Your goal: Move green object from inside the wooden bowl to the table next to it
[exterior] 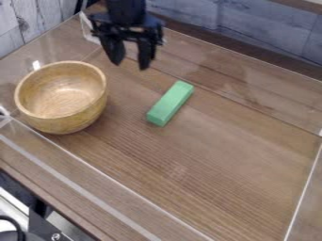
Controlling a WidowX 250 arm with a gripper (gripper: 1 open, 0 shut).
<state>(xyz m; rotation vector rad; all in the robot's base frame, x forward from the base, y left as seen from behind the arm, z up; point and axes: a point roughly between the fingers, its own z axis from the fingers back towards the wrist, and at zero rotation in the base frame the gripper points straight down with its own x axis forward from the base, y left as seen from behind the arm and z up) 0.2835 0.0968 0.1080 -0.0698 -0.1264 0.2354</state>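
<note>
Nearest you, the dark brown wood-grain table [189,160] carries the round light tan wooden bowl [60,94] at the left, its pale inside holding nothing. Just right of it, apart from the rim, you see the small flat bright green block [169,102] lying on the tabletop. Farther back hangs the black gripper [128,56], pointing down, fingers spread open on nothing

The green object [169,103], a flat bright green block, lies diagonally on the dark wood-grain surface [214,151]. The wooden bowl [59,95], round and tan, sits apart to its left, holding nothing
</note>
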